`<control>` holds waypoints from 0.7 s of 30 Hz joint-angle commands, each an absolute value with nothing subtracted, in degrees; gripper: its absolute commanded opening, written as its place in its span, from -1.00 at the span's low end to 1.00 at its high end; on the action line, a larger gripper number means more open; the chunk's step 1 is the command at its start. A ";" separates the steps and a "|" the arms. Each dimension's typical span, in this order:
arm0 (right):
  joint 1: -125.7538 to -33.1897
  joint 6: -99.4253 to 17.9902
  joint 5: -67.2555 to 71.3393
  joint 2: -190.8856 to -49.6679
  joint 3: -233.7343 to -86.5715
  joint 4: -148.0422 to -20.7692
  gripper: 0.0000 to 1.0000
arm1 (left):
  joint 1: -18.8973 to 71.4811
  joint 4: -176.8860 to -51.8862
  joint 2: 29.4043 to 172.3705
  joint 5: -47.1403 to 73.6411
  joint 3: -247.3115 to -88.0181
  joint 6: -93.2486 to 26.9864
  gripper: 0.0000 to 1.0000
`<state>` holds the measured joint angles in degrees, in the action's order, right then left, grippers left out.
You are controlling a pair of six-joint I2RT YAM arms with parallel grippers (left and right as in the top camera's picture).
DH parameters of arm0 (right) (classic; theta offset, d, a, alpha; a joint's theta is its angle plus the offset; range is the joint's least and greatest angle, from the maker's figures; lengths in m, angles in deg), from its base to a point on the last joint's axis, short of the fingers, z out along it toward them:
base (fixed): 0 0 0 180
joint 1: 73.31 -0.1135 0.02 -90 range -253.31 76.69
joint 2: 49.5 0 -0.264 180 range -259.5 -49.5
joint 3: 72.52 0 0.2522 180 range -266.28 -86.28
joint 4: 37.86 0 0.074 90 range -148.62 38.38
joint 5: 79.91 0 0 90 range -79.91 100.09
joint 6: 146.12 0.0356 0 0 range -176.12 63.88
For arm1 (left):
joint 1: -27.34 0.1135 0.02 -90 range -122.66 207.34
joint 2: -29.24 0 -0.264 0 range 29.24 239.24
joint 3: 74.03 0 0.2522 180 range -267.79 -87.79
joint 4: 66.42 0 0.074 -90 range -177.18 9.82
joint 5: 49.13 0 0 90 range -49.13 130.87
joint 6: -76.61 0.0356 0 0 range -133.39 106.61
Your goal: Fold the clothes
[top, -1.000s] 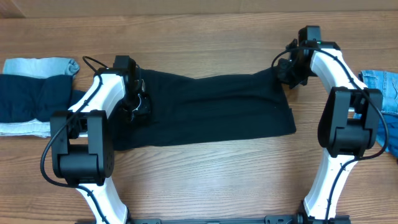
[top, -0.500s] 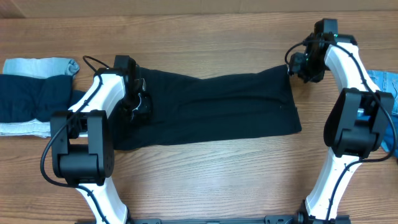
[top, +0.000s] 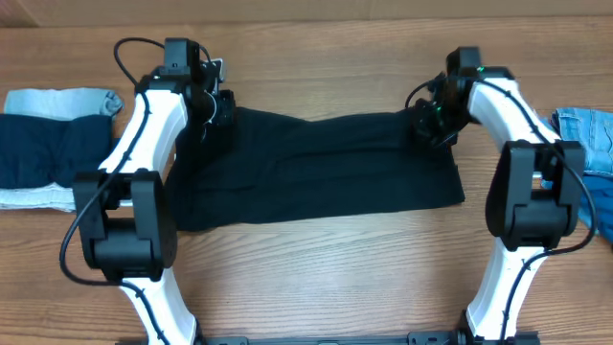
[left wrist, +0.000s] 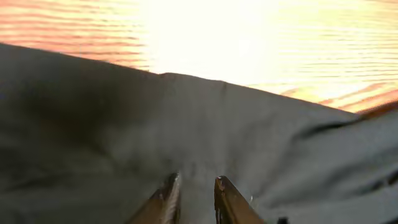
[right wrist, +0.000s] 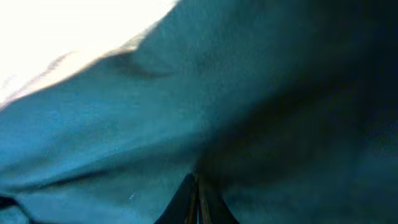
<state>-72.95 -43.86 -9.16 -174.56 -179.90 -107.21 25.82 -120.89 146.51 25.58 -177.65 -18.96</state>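
Observation:
A large black garment (top: 316, 168) lies spread across the middle of the wooden table. My left gripper (top: 213, 103) is at its far left corner. In the left wrist view the gripper (left wrist: 196, 181) has its fingers a little apart, just over the black cloth (left wrist: 124, 124), with nothing between them. My right gripper (top: 428, 125) is at the garment's far right corner. In the right wrist view the gripper (right wrist: 196, 178) has its fingers pressed together, tips buried in a dark fold of the cloth (right wrist: 124, 143).
A dark navy piece (top: 48, 149) lies at the left edge with a light-blue denim piece (top: 62, 100) behind it. Another denim piece (top: 586, 134) and a bright blue piece (top: 603, 206) lie at the right edge. Bare wood (top: 316, 278) shows in front.
My left gripper has moved from the garment's left middle up to its far left corner. My right gripper pulled the far right corner outward, then came back left and lower onto the cloth.

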 commanded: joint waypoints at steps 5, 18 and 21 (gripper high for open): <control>-73.08 -41.11 0.37 -172.88 -175.31 -105.27 -0.92 | 25.76 -116.12 156.92 24.29 -176.50 -18.08 -0.68; -67.35 -43.10 24.22 -172.88 -175.46 -104.96 -0.92 | 29.23 -112.32 159.02 24.68 -176.56 -22.17 -0.81; -66.70 -43.95 23.52 -172.81 -177.10 -105.16 -0.92 | 29.25 -113.28 158.95 24.42 -177.04 -22.15 -0.82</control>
